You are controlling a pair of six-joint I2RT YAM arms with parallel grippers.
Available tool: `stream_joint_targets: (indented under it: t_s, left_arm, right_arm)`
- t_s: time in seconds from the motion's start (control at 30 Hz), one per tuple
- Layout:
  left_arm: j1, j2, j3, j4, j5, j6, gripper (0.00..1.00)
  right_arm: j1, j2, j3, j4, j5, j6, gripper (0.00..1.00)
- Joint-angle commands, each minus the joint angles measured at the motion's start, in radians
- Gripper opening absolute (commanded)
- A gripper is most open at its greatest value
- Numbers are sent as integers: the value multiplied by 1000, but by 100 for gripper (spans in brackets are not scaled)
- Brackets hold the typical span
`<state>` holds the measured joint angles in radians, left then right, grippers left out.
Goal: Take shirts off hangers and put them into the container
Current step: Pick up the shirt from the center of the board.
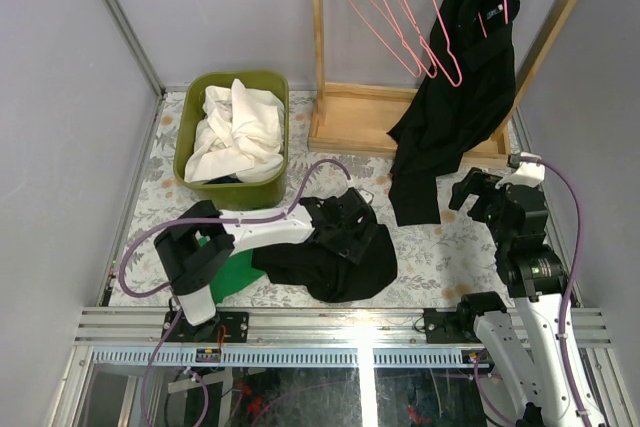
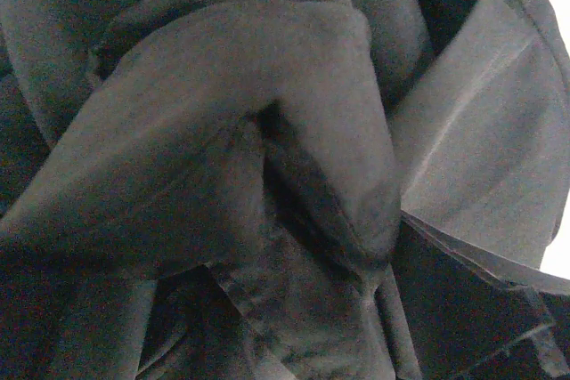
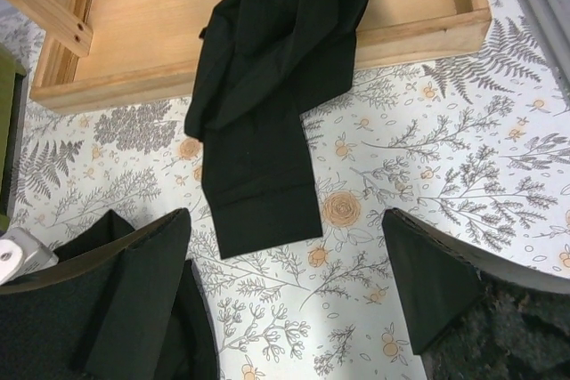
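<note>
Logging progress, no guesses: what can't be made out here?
Left gripper, open or shut: dark against the black shirt in the top view; mostly fabric in the left wrist view.
Basket, lower contents: top view, white shirt covers them.
Hanging shirt, its hanger: top view, mostly under fabric.

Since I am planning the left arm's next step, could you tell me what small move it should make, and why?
Probably take a fold of the black shirt on the table with the left hand: that shirt lies crumpled outside the olive-green basket, not in it, and the left wrist view is filled with its fabric.
</note>
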<state>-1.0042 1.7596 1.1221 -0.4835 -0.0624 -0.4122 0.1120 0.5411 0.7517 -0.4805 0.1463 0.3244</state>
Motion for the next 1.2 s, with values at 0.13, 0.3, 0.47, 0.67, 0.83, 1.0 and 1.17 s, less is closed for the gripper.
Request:
stream_joint_targets:
  t_s: [0.13,0.3,0.47,0.67,0.83,1.0,1.17]
  left_arm:
    - [-42,112,-83,61,-66,-47,100]
    - [-56,229,-64,-54,-198,-100,95]
    - [-58,252,-123,-6,-185,-111,60]
    - [-71,207,-121,-19,-192,-117,0]
    - [-96,13,-23,-123,-302,-106,0]
    - [-96,-137,126,-204,-429,-72,0]
    - [-96,-237,300,-290,-549,6,0]
  right_arm:
    - [-2,7,-13,13,-44,-12,96]
    - [-2,-30,-39,-7,-43,7,97]
    - [-2,-93,-75,-36,-73,57,97]
    - [-2,-197,-124,-57,-129,170,95]
    - [-2,-309,-167,-57,-171,251,95]
    - [-2,-435,-201,-82,-222,322,93]
    - [-2,-520,-211,-77,-231,325,92]
